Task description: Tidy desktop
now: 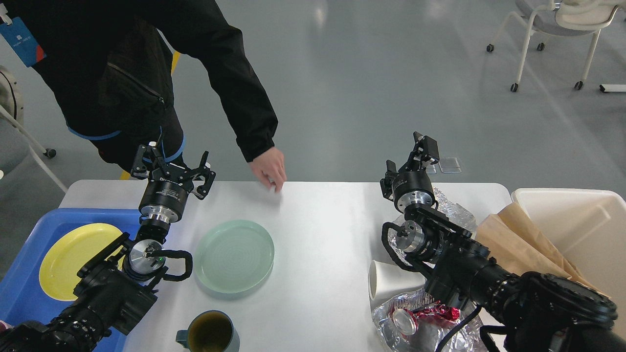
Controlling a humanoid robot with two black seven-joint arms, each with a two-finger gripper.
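Counter [318, 234]: broad white top, rigid and fixed; nothing to grip on it, so the loose items get lifted off. It fills mid-frame beneath both arms.

Green plate [234, 255] left of centre, likely slick glass, best pinched at the rim. Paper cup [386, 279] lies tipped, light and crushable.

Blue tray [29, 288] holds a yellow plate [73, 259]. Cream bin [582, 220] holds brown paper [518, 239].

Left gripper [172, 168]: fingers wide, empty. Right gripper [415, 151]: spread wide.
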